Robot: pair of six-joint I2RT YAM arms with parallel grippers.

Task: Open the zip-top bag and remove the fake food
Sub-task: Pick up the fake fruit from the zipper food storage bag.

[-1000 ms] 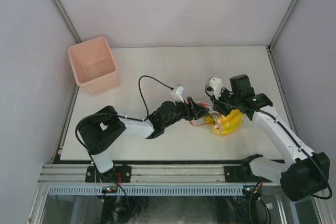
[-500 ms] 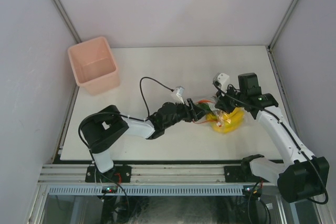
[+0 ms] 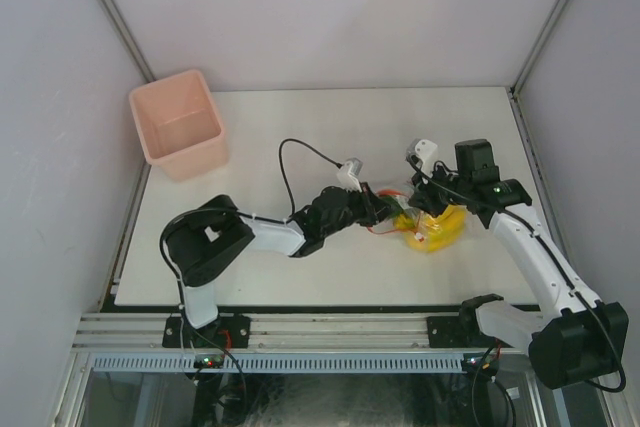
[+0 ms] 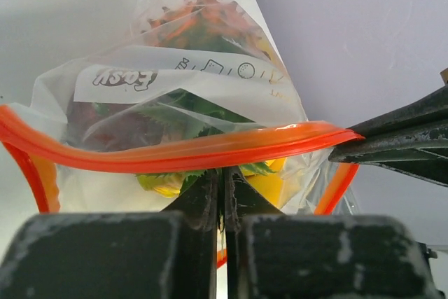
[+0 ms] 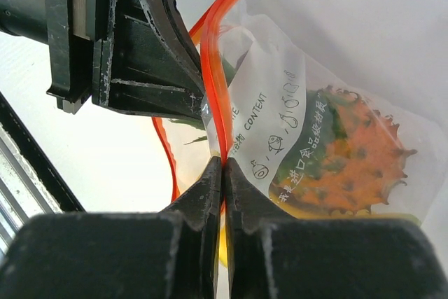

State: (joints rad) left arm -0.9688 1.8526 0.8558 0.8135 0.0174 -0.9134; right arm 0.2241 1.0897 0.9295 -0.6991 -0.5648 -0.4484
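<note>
Zip-top bag [image 3: 428, 229] right of centre on a white table [image 3: 300, 117], held between two arms. Pale grey walls [image 3: 330, 7] close the table in at the back and on both sides, and a metal rail [image 3: 300, 332] runs along the bottom of the top view.

Left to right in the top view: pink bin [image 3: 178, 125] in the upper left corner of the table, well apart from the rest; left arm reaching rightward, a black cable [image 3: 300, 152] looping above it; left gripper [image 3: 385, 210]; bag with fake food [image 3: 440, 229], yellow through the plastic; right gripper [image 3: 422, 209] and its white arm.

Change over the last second: the left gripper, then open, is now shut with its tips at the far lip of the orange zip strip [image 4: 175, 150], and its arm has shifted rightward toward the bag. The right arm has moved slightly to the right. The bag has hardly moved.

Left wrist view: left gripper [image 4: 222, 180] fingers pressed together at the strip at lower centre. The far lip bows across the frame left to right, standing apart from the near lip, and the right arm's fingers pinch its right end.

Right wrist view: right gripper [image 5: 224, 167] closed on the strip, with an orange spiky fruit [image 5: 346, 162] inside the bag at right.

Orientation: the mouth faces left toward the left arm. The bag's long axis lies roughly left to right in the top view, dipping toward the lower right.
</note>
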